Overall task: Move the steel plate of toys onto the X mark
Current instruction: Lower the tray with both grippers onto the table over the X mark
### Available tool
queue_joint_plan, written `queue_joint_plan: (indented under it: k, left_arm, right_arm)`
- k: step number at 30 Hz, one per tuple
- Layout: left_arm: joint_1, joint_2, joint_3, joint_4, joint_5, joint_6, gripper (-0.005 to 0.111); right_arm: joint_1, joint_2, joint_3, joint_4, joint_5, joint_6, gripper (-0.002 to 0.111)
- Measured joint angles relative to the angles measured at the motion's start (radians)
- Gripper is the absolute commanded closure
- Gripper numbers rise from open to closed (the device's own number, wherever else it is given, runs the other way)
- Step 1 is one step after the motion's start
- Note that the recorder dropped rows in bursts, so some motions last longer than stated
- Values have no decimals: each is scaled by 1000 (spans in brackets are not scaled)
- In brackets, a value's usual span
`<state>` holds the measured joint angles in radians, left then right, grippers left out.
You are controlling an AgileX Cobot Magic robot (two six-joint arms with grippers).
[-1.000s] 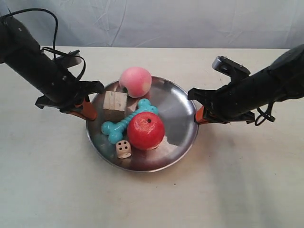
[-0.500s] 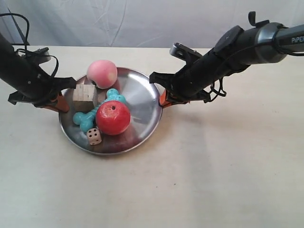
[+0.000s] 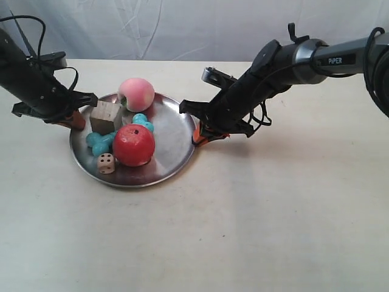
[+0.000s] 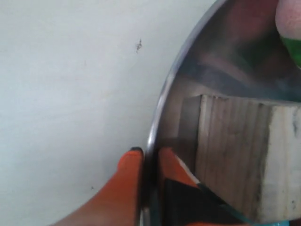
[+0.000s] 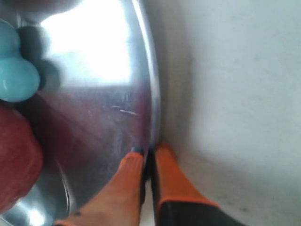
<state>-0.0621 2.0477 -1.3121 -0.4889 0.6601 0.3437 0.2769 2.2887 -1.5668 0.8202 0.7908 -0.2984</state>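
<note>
A round, shiny steel plate (image 3: 173, 131) of toys (image 3: 132, 146) is near one end of a pale table (image 3: 273, 213). The left gripper (image 4: 146, 153) and right gripper (image 5: 149, 153) clamp opposite rim edges, likely for level carrying. A tiny dark cross (image 4: 138, 45) lies just beyond the rim.

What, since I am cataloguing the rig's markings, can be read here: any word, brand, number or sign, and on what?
"PiPER": on the arm at the exterior view's right.
Dark pips: on the die.
Tiny dark cross, the X mark: on the table beside the steel plate, left wrist view.
Nothing else readable.
</note>
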Motion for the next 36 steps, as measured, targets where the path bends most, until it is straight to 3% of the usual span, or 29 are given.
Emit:
queue_joint_plan:
  k: [5,9,13,19,36]
  left_arm:
    - [0,0,0,6,-29,31,107]
    - [0,0,0,6,-46,45,100]
    - [0,0,-2,6,-64,53,90]
    - [-8,2,-2,20,-81,57,84]
    - [-19,2,-2,155,-63,4,84]
  right_arm:
    - [6,0,0,-4,-6,6,108]
    - [12,0,0,-8,-8,1,89]
    - [23,0,0,-10,6,-16,77]
    - [29,0,-2,-8,20,-20,77]
    - [41,0,-4,-8,30,-23,77]
